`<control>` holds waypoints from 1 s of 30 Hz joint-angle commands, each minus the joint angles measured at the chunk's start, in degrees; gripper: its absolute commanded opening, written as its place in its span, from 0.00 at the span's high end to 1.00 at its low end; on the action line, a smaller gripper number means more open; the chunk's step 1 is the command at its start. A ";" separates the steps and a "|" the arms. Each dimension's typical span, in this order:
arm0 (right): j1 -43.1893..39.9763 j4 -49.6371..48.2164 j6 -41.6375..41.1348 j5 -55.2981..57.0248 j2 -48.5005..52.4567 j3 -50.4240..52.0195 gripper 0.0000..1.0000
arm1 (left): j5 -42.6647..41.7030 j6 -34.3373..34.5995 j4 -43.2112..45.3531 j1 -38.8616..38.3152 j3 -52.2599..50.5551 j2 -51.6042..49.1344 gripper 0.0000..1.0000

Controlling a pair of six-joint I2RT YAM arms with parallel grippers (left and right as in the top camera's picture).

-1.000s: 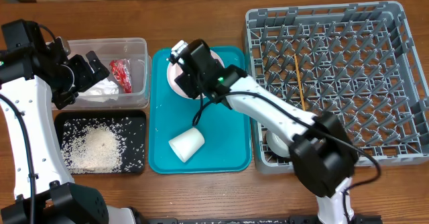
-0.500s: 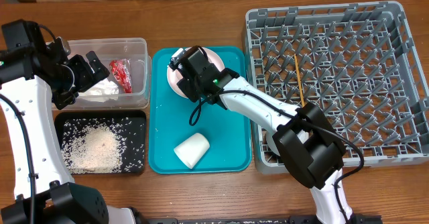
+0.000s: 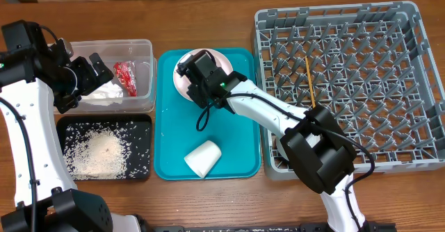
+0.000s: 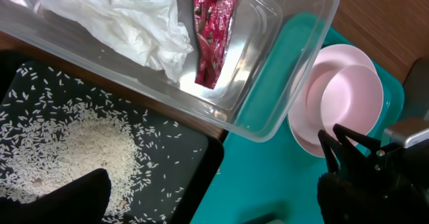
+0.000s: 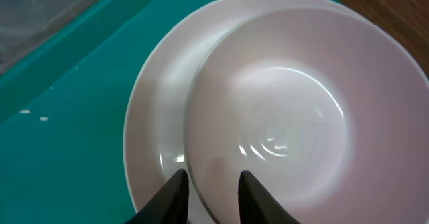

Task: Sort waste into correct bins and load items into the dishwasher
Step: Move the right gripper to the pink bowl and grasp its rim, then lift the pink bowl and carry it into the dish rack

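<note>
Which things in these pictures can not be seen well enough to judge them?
- Right wrist view: whether the right gripper grips the pale pinkish bowl on the round pale pink plate; the bottom edge cuts off the fingers.
- Overhead view: what lies in the large grey plastic dish rack under the right arm; the arm covers it.
- Left wrist view: the small cream cup; the bottom edge cuts it off almost wholly.
</note>
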State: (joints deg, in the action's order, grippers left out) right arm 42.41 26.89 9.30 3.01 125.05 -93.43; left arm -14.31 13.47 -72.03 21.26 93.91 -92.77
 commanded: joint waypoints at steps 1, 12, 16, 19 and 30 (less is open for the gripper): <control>-0.15 0.02 0.15 -0.07 0.50 -0.28 0.77 | 0.15 -0.63 0.11 -0.28 0.79 0.94 0.00; -0.15 0.85 0.15 -0.07 0.44 -0.28 0.89 | 0.15 -0.63 0.11 -0.28 0.79 0.94 0.00; -0.15 1.79 0.15 -0.07 0.44 -0.28 0.94 | 0.15 -0.63 0.11 -0.28 0.79 0.94 0.00; -0.15 1.86 0.17 -0.04 0.31 -0.42 0.91 | 0.15 -0.63 0.07 -0.28 0.79 0.94 0.00; -0.52 4.98 -2.16 -0.04 -12.52 -3.87 0.96 | 0.15 -0.63 0.09 -0.28 0.79 0.94 0.00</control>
State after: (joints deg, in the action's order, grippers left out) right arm 42.37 31.59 8.97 3.03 121.84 -94.43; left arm -14.31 13.47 -72.03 21.26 93.91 -92.77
